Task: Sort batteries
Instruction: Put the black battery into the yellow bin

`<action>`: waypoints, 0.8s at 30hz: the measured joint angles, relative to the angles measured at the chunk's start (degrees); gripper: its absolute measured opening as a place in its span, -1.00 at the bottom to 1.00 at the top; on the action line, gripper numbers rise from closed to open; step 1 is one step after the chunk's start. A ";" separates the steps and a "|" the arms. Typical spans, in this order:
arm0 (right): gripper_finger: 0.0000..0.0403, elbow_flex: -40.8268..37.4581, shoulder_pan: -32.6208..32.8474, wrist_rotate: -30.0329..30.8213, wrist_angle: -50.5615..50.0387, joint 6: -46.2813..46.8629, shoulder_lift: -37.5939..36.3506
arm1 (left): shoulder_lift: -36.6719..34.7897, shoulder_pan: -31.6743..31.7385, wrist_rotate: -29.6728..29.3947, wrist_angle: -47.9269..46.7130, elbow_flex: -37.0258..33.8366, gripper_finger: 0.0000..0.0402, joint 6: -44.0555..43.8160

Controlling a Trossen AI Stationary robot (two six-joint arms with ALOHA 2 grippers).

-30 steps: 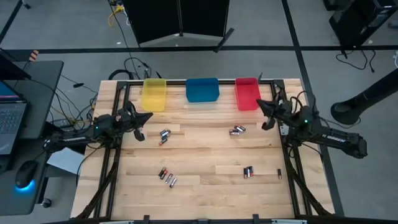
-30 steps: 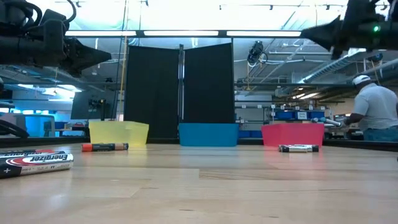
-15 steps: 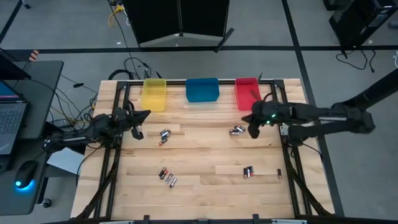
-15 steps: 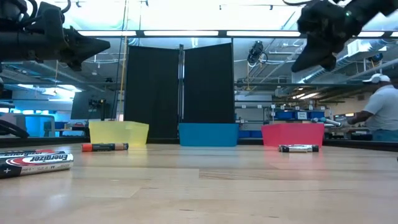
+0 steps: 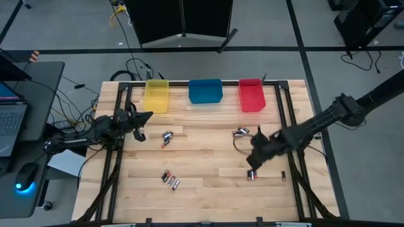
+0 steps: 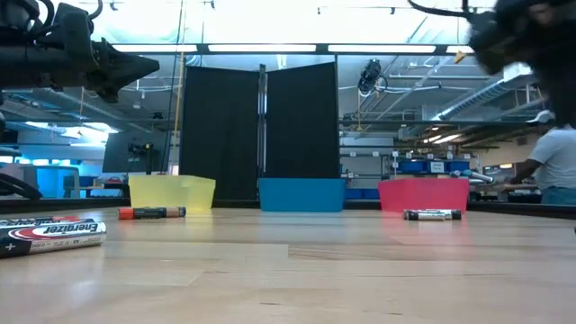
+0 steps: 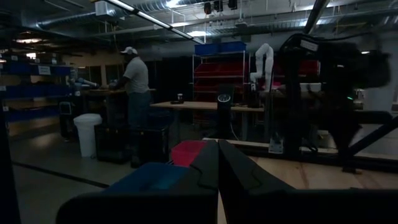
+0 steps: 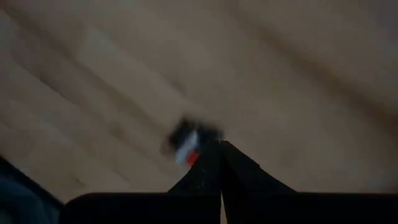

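Observation:
Batteries lie on the wooden table in small groups: one group left of centre [image 5: 166, 137], one right of centre [image 5: 240, 132], one near the front [image 5: 169, 179], three at the right front [image 5: 252, 174] and a single cell [image 5: 283, 176]. My right gripper [image 5: 253, 164] hovers shut over the right front group, which shows blurred past its fingertips [image 8: 186, 144]. My left gripper [image 5: 147, 116] is shut and waits in the air at the table's left, short of the yellow bin [image 5: 156, 94]. The low view shows a large battery [image 6: 54, 234] lying close to the camera.
The yellow bin, a blue bin [image 5: 205, 91] and a red bin [image 5: 250, 94] stand in a row along the table's far edge. Bare wood lies between the battery groups. A person [image 6: 558, 166] stands in the room beyond the table.
My right arm has swung from beside the red bin toward the table's near edge and inward, tipping its fingers downward, and now hangs over the right front group of batteries. No battery has moved.

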 joint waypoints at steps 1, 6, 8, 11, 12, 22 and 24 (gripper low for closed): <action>-0.97 0.00 1.89 -1.30 -0.23 3.72 0.96 | 0.00 0.01 0.00 -0.06 -0.01 -0.97 0.04; -0.87 0.00 9.83 -7.34 -2.24 18.55 5.80 | 0.00 0.01 0.00 -0.10 -0.01 -0.97 1.71; -0.82 0.00 11.97 -9.58 -3.79 22.42 7.61 | 0.00 0.00 0.00 -0.10 0.00 -0.97 1.79; -0.76 -0.02 14.11 -13.33 -5.61 25.98 10.07 | 0.00 0.01 0.00 -0.08 -0.01 -0.97 1.79; -0.73 -0.02 14.58 -14.40 -6.21 26.81 10.77 | 0.00 -0.01 0.00 -0.08 0.01 -0.97 1.81; -0.44 -0.49 15.04 -18.83 -8.93 25.63 13.60 | 0.00 0.01 0.00 -0.20 -0.01 -0.97 1.88; -0.38 -1.46 14.99 -19.82 -8.86 25.53 13.58 | 0.00 -0.01 0.00 -0.57 0.00 -0.97 1.89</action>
